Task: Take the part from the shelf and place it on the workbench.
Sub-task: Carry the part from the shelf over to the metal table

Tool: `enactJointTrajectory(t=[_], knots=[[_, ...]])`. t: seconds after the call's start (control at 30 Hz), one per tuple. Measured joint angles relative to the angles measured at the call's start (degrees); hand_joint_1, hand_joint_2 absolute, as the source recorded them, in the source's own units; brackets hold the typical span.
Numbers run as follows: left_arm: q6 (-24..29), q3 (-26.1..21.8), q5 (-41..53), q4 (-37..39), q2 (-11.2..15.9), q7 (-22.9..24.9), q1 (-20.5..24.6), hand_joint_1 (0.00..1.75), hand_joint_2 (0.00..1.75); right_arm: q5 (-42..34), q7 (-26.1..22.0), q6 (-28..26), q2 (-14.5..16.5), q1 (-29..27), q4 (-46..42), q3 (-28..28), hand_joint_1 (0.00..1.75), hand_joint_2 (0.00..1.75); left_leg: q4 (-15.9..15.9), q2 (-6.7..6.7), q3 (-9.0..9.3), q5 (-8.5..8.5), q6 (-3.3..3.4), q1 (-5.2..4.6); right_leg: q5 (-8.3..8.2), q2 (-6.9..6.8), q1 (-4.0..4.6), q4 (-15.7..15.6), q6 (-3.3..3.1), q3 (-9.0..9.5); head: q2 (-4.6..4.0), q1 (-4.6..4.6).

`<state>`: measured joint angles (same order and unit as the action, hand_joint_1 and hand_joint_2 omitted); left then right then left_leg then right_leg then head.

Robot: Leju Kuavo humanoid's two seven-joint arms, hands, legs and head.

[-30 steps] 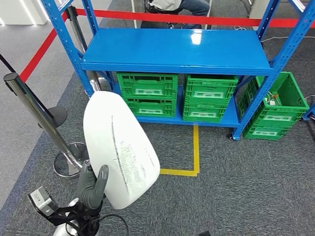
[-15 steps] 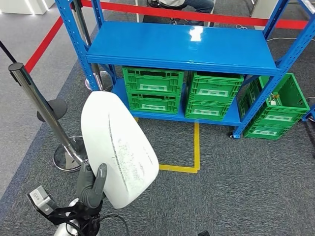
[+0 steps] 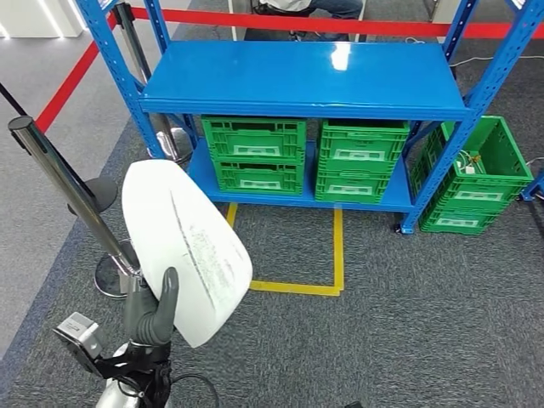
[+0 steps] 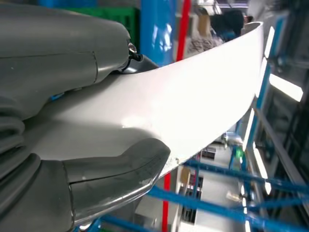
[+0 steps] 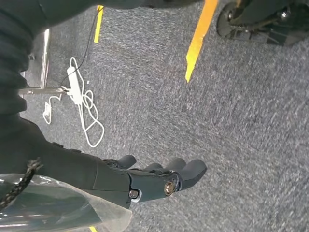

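Observation:
My left hand [image 3: 150, 314] grips the lower edge of a large white curved shell part [image 3: 183, 251], which stands tilted up in front of me in the head view. Up close in the left wrist view, the grey thumb [image 4: 116, 169] presses on the white part [image 4: 189, 96] and the fingers lie behind it. The blue shelf [image 3: 302, 81] stands ahead with a bare top board. My right hand [image 5: 160, 179] hangs over the grey carpet, its fingers stretched out and holding nothing.
Green crates [image 3: 257, 157] sit on the shelf's lower board, and another green crate [image 3: 478, 174] stands at its right. A steel post [image 3: 67, 191] with red barrier tape is close on my left. Yellow floor tape [image 3: 337, 255] marks the carpet. A white cable [image 5: 82, 104] lies on the floor.
The whole view shifts between the frames, so the camera has moved. The white part now sits further left in the picture, still held by my left hand.

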<state>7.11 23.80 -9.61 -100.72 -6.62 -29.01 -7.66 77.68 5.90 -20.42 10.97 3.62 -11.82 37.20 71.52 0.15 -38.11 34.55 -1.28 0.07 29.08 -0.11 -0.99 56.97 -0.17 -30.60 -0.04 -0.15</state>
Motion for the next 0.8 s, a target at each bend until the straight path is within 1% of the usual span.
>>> enactJointTrajectory(t=[0.03,0.07,0.1,0.13,0.17,0.2,0.23,0.27,0.33,0.37,0.4,0.43,0.5,0.53,0.57,0.6,0.63,0.67,0.7,0.73,0.77,0.8], knots=[[0.70,0.13,1.00,0.19,0.09,-0.40,0.05,1.75,1.75,-0.08,-1.01,0.42,0.00,-0.09,0.00,0.01,0.00,1.75,2.29,0.00,-0.87,0.55,-0.02,0.02,-0.05,-0.03,0.05,0.02,-0.07,-0.12,0.00,-0.01],[1.36,0.27,2.34,0.34,0.21,-1.12,0.06,1.75,1.75,-0.40,-2.51,0.80,0.00,-0.15,0.00,0.02,0.00,1.75,2.42,0.00,-0.74,-0.08,0.07,0.02,-0.09,-0.02,0.09,0.05,-0.11,-0.18,0.00,0.00],[1.95,0.40,3.60,0.44,0.34,-1.92,0.06,1.75,1.75,-0.88,-4.09,1.10,0.00,-0.13,0.00,0.04,0.00,1.75,0.23,0.00,0.49,-1.77,0.26,0.01,-0.11,0.05,0.14,0.07,-0.13,-0.16,0.00,0.00],[2.35,0.50,4.55,0.50,0.46,-2.65,0.07,1.75,1.75,-1.44,-5.59,1.40,0.00,-0.04,0.00,0.08,0.00,1.75,-3.52,-0.01,2.40,-3.98,0.55,-0.01,-0.12,0.14,0.19,0.08,-0.12,-0.10,0.00,-0.01],[2.53,0.55,5.10,0.53,0.55,-3.19,0.11,1.75,1.75,-1.91,-6.79,1.68,0.02,0.08,0.00,0.10,0.00,1.75,-7.37,-0.02,4.35,-5.63,0.88,-0.09,-0.13,0.21,0.31,0.11,-0.05,-0.08,0.00,0.03],[2.61,0.64,5.39,0.54,0.63,-3.56,0.16,1.75,1.75,-2.15,-7.61,1.91,0.04,0.21,0.00,0.13,0.00,1.75,-10.58,-0.03,5.83,-6.66,1.19,-0.19,-0.16,0.25,0.42,0.18,0.10,-0.17,0.00,0.02],[2.67,0.76,5.72,0.54,0.70,-3.89,0.22,1.75,1.75,-2.24,-8.30,2.00,0.08,0.31,0.00,0.14,0.00,1.75,-12.49,-0.03,6.56,-6.91,1.45,-0.28,-0.23,0.22,0.52,0.25,0.32,-0.39,0.00,0.05],[2.77,0.87,6.05,0.55,0.76,-4.15,0.22,1.75,1.75,-2.23,-8.83,1.91,0.12,0.35,0.00,0.14,0.00,1.75,-13.19,-0.06,6.69,-6.64,1.63,-0.37,-0.34,0.14,0.60,0.26,0.60,-0.65,0.00,0.09],[3.12,1.11,6.83,0.55,0.81,-4.64,0.17,1.75,1.75,-2.15,-9.63,0.92,0.18,0.38,0.00,0.14,0.00,1.75,-13.86,-0.09,6.48,-6.76,2.10,-0.25,-0.37,0.00,0.60,0.28,1.20,-1.14,0.00,0.10],[3.29,1.20,7.16,0.55,0.81,-4.83,0.14,1.75,1.75,-2.10,-9.87,0.15,0.19,0.37,0.00,0.13,0.00,1.75,-14.10,-0.08,6.45,-6.97,2.37,-0.12,0.15,-0.01,0.58,0.78,1.46,-1.51,0.00,0.11],[3.44,1.28,7.45,0.55,0.81,-5.01,0.13,1.75,1.75,-2.05,-10.01,-0.75,0.27,0.37,0.00,0.13,0.00,1.75,-14.34,-0.04,6.43,-7.18,2.65,0.01,1.28,0.01,0.54,2.32,1.69,-2.30,0.00,0.16],[3.53,1.33,7.60,0.55,0.82,-5.11,0.08,1.75,1.75,-2.04,-10.06,-1.54,0.34,0.37,0.00,0.12,0.00,1.75,-14.46,0.05,6.39,-7.33,2.85,0.10,2.96,0.04,0.46,5.06,1.85,-3.62,0.00,0.21],[3.74,1.36,7.76,0.56,1.00,-5.20,-0.14,1.75,1.75,-2.05,-10.15,-2.90,0.50,0.34,0.00,0.11,0.00,1.75,-14.44,0.17,6.20,-7.42,3.05,0.00,6.49,0.04,0.39,12.83,2.12,-7.08,0.00,0.28],[3.87,1.35,7.82,0.57,1.12,-5.21,-0.31,1.75,1.75,-2.06,-10.20,-3.39,0.51,0.30,0.00,0.11,0.00,1.75,-14.43,0.22,6.16,-7.44,3.09,-0.07,7.25,0.04,0.38,15.66,2.21,-8.34,0.00,0.26],[4.00,1.35,7.86,0.58,1.24,-5.22,-0.46,1.75,1.75,-2.11,-10.26,-3.80,0.52,0.25,0.00,0.12,0.00,1.75,-14.42,0.23,6.16,-7.45,3.10,-0.12,6.91,0.04,0.38,16.48,2.23,-8.66,0.00,0.27],[4.12,1.35,7.90,0.59,1.32,-5.23,-0.61,1.75,1.75,-2.26,-10.30,-4.11,0.53,0.19,0.00,0.13,0.00,1.75,-14.39,0.19,6.20,-7.45,3.10,-0.14,5.47,0.04,0.38,14.89,2.19,-7.82,0.00,0.27],[4.22,1.35,7.94,0.59,1.34,-5.24,-0.72,1.75,1.75,-2.46,-10.31,-4.43,0.56,0.15,0.00,0.14,0.00,1.75,-14.35,0.14,6.26,-7.43,3.06,-0.16,3.32,0.03,0.38,11.24,2.08,-5.99,0.00,0.27],[4.29,1.35,7.96,0.59,1.36,-5.25,-0.79,1.75,1.75,-2.74,-10.30,-4.76,0.61,0.15,0.00,0.15,0.00,1.75,-14.28,0.16,6.29,-7.39,2.97,-0.22,1.61,-0.30,0.44,7.12,1.97,-3.93,0.00,0.28],[4.36,1.35,7.99,0.59,1.37,-5.28,-0.84,1.75,1.75,-3.14,-10.26,-5.18,0.72,0.18,0.00,0.19,0.00,1.75,-14.06,0.20,6.22,-7.32,2.80,-0.37,0.49,-0.57,0.50,3.50,1.78,-2.21,0.00,0.29],[4.43,1.36,8.02,0.59,1.37,-5.30,-0.90,1.75,1.75,-3.62,-10.22,-5.55,0.85,0.26,0.00,0.31,0.00,1.75,-13.92,0.31,6.09,-7.31,2.55,-0.50,0.00,-0.78,0.58,1.25,1.57,-1.11,0.00,0.24],[4.50,1.37,8.07,0.59,1.40,-5.31,-1.00,1.75,1.75,-4.21,-10.19,-5.82,0.96,0.32,0.00,0.51,0.00,1.75,-13.79,0.50,5.94,-7.32,2.29,-0.64,0.12,-0.88,0.67,0.46,1.35,-0.75,0.00,0.25],[4.60,1.38,8.14,0.59,1.44,-5.33,-1.11,1.75,1.75,-4.85,-10.18,-6.00,1.07,0.33,0.00,0.87,0.00,1.75,-13.67,0.71,5.82,-7.36,2.04,-0.70,0.07,-0.59,0.71,0.29,1.10,-0.73,0.00,0.23]])
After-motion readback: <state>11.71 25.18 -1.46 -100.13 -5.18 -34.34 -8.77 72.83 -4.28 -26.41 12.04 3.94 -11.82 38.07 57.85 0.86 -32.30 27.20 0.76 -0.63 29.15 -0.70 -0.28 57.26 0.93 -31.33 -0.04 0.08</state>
